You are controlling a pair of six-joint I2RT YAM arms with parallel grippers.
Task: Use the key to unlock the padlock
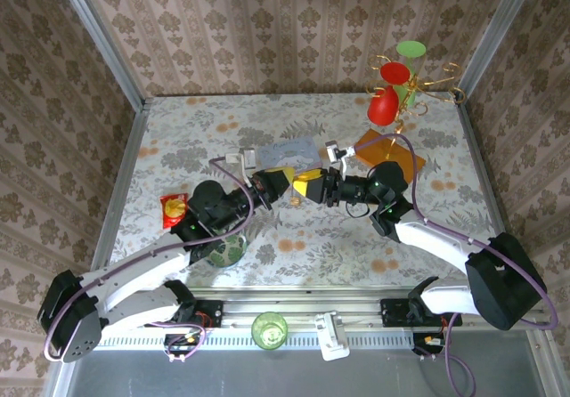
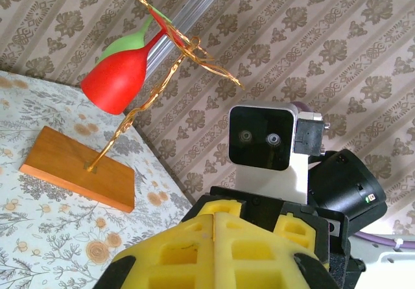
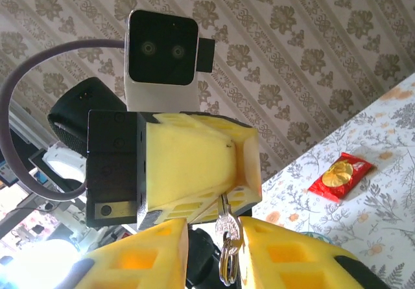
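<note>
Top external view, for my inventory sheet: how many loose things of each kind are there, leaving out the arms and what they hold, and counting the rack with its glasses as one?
Red snack packet: 1
Pale blue tin: 1
Wooden-based glass rack: 1
Green cup: 1
Green plate: 1
Total: 5

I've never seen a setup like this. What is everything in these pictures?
Tin: one, pale blue, far middle of table.
Snack packet: one, red and yellow, table's left side.
Stand: one, gold wire on orange wooden base, far right.
Red goblet: one, hanging on the stand.
Green goblet: one, beside it.
Green glass: one, near edge.
Green plate: one, under left arm.
Keys: one bunch, silvery, hanging above table centre.
Left gripper: yellow fingers, shut, keys hanging from it.
Right gripper: yellow fingers apart, either side of the keys.
</note>
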